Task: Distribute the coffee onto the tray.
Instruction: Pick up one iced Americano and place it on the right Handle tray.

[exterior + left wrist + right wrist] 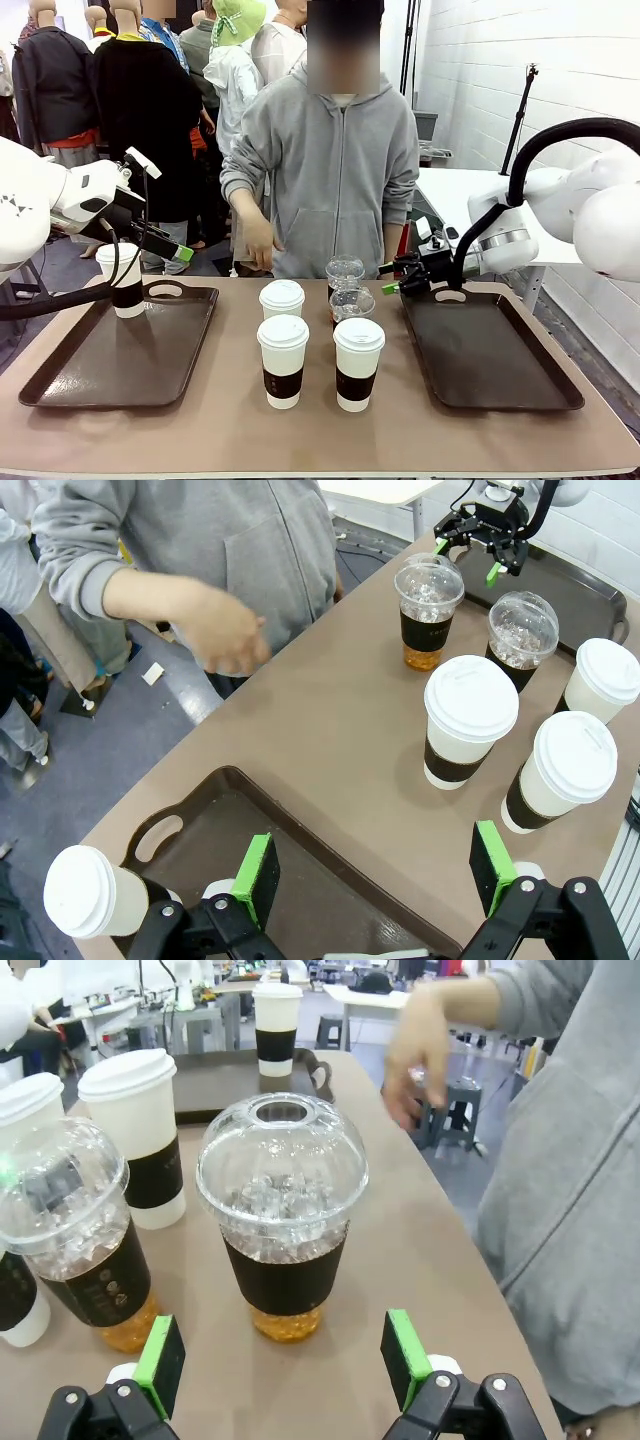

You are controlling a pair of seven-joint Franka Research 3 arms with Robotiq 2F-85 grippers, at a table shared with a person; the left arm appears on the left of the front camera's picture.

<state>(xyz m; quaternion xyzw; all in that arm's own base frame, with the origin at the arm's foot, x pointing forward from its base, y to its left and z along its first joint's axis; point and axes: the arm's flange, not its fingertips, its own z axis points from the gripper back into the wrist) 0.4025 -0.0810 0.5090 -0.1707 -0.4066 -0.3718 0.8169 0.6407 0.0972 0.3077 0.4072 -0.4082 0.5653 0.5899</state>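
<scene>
One white lidded cup with a brown sleeve point(127, 280) stands at the far corner of the left tray point(70, 375). My left gripper point(162, 210) hangs open and empty above that tray, just right of the cup point(85, 890). Three more white cups point(283, 360) point(358, 362) point(282, 298) stand on the table between the trays. Behind them are two clear dome-lidded cups of amber drink point(345, 272) point(352, 303). My right gripper point(395, 280) is open beside the clear cups. In the right wrist view the nearer clear cup point(282, 1210) stands just ahead of the open fingers point(405, 1358), apart from them.
The right tray point(490, 350) lies bare under my right arm. A person in a grey hoodie stands at the far edge, one hand point(258, 235) held low over the table's back edge. The table's front strip is free.
</scene>
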